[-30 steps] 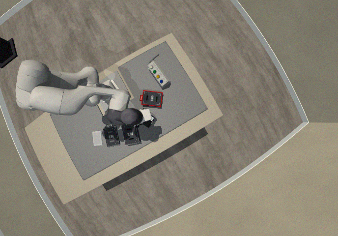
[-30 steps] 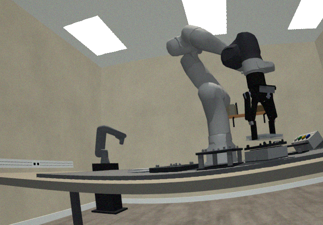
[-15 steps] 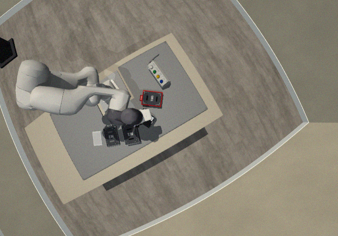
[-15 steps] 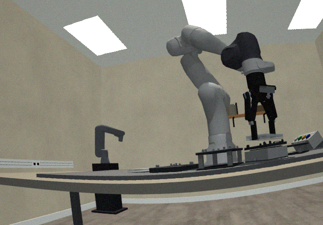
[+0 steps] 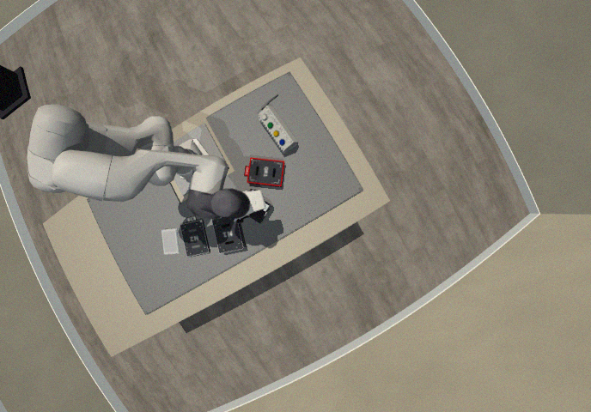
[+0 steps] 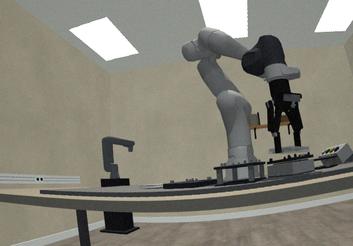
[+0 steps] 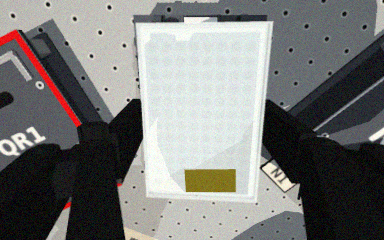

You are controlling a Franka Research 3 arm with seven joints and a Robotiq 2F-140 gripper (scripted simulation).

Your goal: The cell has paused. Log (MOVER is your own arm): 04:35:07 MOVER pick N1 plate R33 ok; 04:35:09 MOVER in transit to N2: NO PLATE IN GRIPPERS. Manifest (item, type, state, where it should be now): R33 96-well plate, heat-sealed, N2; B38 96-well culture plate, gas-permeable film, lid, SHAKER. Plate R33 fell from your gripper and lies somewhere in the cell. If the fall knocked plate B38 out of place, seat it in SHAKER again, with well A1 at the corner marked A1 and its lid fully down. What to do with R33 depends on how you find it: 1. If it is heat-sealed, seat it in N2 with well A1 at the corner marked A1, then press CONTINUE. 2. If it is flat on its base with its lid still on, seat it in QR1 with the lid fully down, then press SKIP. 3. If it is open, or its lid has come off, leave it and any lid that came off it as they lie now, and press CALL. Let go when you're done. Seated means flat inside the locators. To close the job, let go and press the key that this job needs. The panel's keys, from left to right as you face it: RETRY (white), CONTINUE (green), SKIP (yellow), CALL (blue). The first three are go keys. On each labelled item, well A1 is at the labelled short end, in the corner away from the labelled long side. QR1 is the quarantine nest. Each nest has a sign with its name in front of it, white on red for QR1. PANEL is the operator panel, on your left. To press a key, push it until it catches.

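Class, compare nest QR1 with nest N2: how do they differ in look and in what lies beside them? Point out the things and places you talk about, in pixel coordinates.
QR1 (image 5: 278,164) (image 7: 26,107) has a red border; N2 (image 5: 201,245) has none. QR1 has a red sign; N2's is dark. N2 has a white plate-like thing (image 5: 169,241) beside it; QR1 doesn't. Both are dark and rectangular.
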